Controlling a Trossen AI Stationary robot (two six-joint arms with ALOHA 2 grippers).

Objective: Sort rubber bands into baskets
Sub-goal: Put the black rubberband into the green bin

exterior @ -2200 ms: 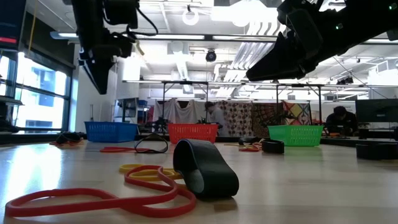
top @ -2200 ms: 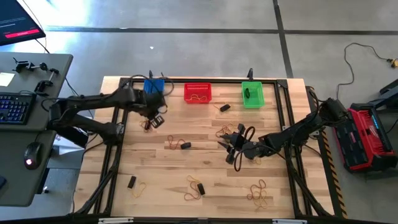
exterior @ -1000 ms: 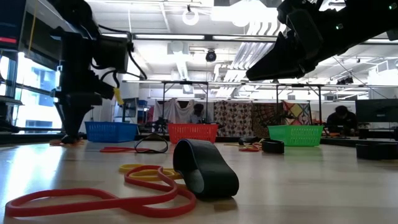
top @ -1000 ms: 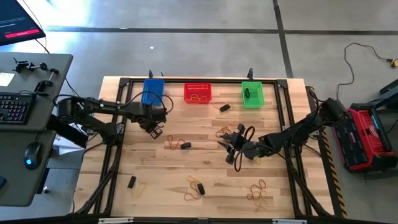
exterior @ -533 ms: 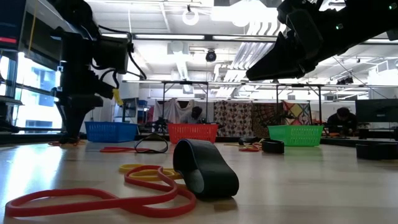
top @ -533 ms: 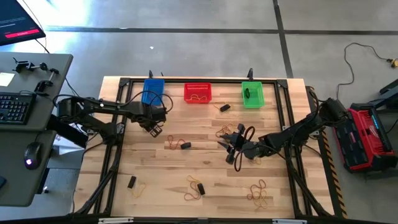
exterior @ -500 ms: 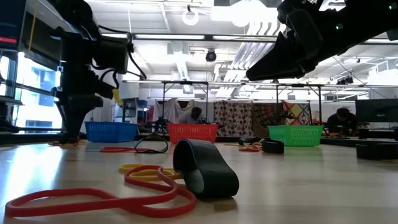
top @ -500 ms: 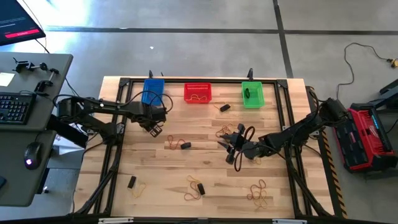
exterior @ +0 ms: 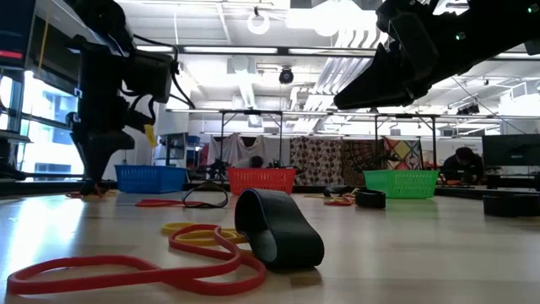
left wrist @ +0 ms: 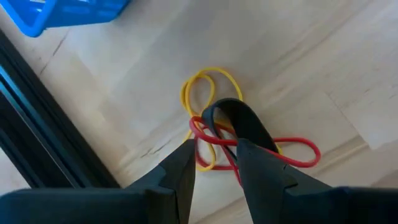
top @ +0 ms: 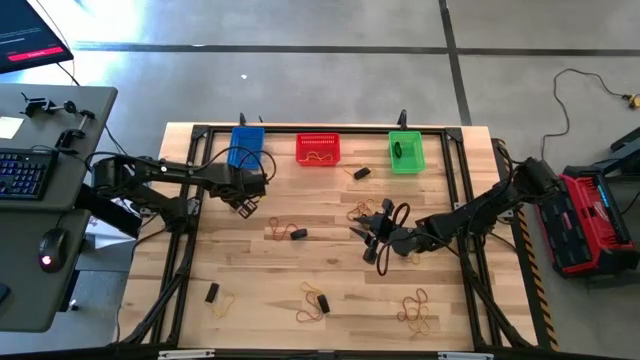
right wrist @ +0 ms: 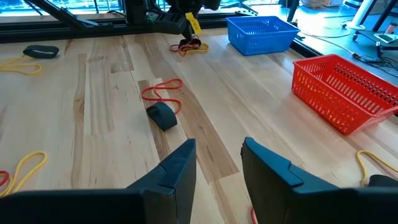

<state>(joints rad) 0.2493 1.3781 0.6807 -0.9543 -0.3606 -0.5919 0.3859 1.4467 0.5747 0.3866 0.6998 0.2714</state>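
L gripper (left wrist: 214, 152) jaws parted, empty, poised right above a tangle of yellow, red & dark rubber bands (left wrist: 227, 134) on the wood surface (top: 330, 250); blue basket (top: 246, 146) just beyond. R gripper (right wrist: 217, 158) jaws also parted, holding nothing, mid-surface; dark band w/ red loop (right wrist: 161, 106) ahead, red basket (right wrist: 345, 87) off to one side.

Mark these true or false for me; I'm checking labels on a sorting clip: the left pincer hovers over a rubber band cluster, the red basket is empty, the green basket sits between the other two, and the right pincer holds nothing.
1. The left pincer hovers open over a rubber band cluster. True.
2. The red basket is empty. False: a thin rubber band lies inside it.
3. The green basket sits between the others. False: red is in the middle, the blue basket at the other end.
4. The right pincer holds nothing. True.
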